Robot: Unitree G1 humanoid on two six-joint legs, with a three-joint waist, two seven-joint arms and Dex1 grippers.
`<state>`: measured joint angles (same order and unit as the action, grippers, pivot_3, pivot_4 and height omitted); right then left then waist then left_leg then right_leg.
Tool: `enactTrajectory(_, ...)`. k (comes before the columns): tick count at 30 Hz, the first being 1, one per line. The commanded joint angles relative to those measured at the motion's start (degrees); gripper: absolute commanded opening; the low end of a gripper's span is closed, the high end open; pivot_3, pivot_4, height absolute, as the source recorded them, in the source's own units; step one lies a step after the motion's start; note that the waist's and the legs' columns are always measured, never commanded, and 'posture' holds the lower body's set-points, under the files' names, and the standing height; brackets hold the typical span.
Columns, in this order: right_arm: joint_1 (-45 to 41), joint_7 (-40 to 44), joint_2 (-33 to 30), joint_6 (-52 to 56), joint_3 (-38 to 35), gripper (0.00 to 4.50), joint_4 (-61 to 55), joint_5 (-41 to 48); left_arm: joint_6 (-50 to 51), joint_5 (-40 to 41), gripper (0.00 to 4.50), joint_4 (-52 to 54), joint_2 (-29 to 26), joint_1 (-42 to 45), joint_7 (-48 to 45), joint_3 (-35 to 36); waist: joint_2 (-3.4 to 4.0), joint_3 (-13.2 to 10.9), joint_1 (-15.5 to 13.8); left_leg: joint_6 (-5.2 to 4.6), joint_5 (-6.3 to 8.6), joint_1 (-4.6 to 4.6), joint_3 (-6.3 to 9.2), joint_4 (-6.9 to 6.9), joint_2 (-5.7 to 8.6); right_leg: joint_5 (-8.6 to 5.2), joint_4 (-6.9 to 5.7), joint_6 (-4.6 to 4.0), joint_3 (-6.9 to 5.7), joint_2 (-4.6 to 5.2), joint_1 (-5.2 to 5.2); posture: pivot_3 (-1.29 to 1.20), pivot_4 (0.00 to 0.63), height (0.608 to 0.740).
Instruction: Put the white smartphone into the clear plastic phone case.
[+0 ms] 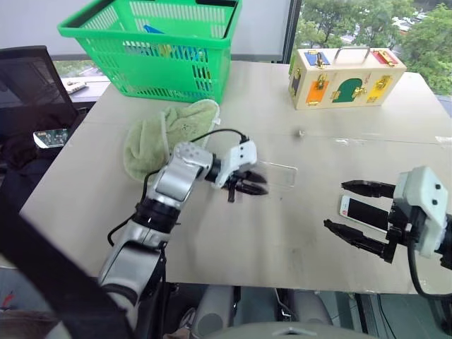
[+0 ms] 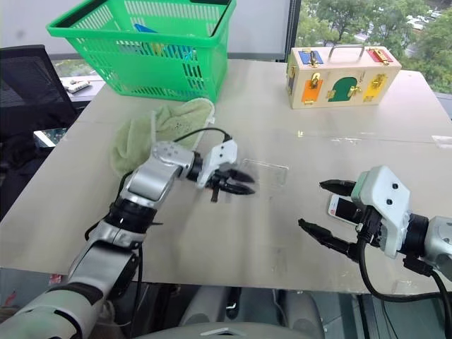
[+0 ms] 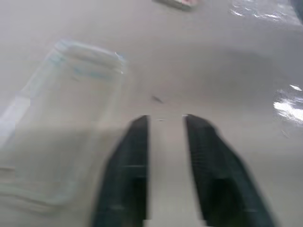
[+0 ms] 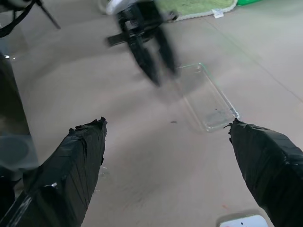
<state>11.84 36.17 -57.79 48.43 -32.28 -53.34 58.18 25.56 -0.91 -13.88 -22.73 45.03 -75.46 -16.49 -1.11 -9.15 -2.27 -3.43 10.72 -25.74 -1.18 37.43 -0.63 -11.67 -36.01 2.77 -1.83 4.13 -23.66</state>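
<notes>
On the beige table [image 1: 233, 240], near its middle, lies the clear plastic phone case [image 1: 277, 174] — flat, long side running left-right, empty. L gripper [image 1: 248, 186] hovers just at the case's left end, fingers pointing right and a bit down; in the left wrist view the two black fingers [image 3: 125, 175] stand parted w/ a narrow gap between them and nothing in it, the case off to one side of them, not clamped. Whether a fingertip touches the case rim can't be told

White smartphone [image 1: 364, 212] lies screen-up near the table's front right, well apart from the case. R gripper [image 1: 357, 210] hangs over it w/ fingers spread wide — one finger beyond the phone, the other on the near side, phone showing between them; holding nothing. Right wrist view shows a corner of the phone [image 4: 241, 221] low between the wide fingers, the case [image 4: 208, 98] farther on

At the back left stands a green basket [image 1: 159, 42], a green cloth [image 1: 166, 134] in front of it, just behind the L arm. Back right: a wooden latch box [image 1: 345, 76]
</notes>
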Motion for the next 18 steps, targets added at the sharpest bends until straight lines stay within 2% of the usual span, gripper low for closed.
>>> enactTrajectory(1,1.05,1.34,-0.11,-1.62,-1.21,4.5,0.29,-1.89,-4.41,-1.69,2.7,-5.65,1.89,2.19,3.73,-2.22,0.0,0.0,0.01,-0.01,0.01,-0.02,-0.03,0.0,0.01,0.0,0.02,0.0,0.02,-0.01,-0.01,0.0,0.15,0.74)
enactTrajectory(8,2.78,0.88,1.11,-2.17,-2.83,4.5,-0.47,-2.71,-11.07,-6.07,2.7,-22.2,6.77,9.07,9.99,-5.39,-0.04,-0.02,-0.03,-0.07,0.04,-0.04,-0.05,0.02,0.02,-0.02,0.04,0.06,0.02,-0.03,-0.01,0.0,0.15,0.74)
enactTrajectory(9,3.05,0.97,1.16,-2.33,-2.96,4.5,-0.49,-2.92,-11.37,-6.3,2.19,-23.81,7.08,9.5,9.21,-5.98,-0.04,-0.02,-0.01,-0.07,0.04,-0.05,-0.05,0.02,0.02,-0.03,0.04,0.08,0.02,-0.03,-0.01,0.0,0.15,0.74)
enactTrajectory(11,3.59,1.12,1.28,-2.62,-3.2,4.5,-0.59,-3.3,-11.13,-6.21,1.56,-25.79,7.59,9.98,7.67,-6.6,-0.03,-0.01,0.09,-0.07,0.04,-0.04,-0.06,0.01,0.02,-0.03,0.04,0.08,0.02,-0.03,-0.01,0.0,0.15,0.74)
enactTrajectory(14,3.93,0.99,1.31,-2.57,-3.74,4.5,-0.99,-3.0,-11.48,-5.77,0.11,-25.54,7.51,9.43,5.93,-6.8,-0.02,0.0,0.09,-0.07,0.04,-0.02,-0.08,0.01,0.01,0.0,0.04,0.03,0.04,-0.02,-0.01,0.0,0.15,0.74)
enactTrajectory(18,4.79,1.36,1.29,-2.56,-4.11,4.5,-1.12,-3.56,-8.57,-4.04,0.04,-21.03,6.64,7.74,3.52,-6.22,-0.02,0.0,0.16,-0.07,0.04,0.0,-0.07,0.02,0.0,0.0,0.04,0.03,0.04,-0.01,0.0,0.0,0.15,0.74)
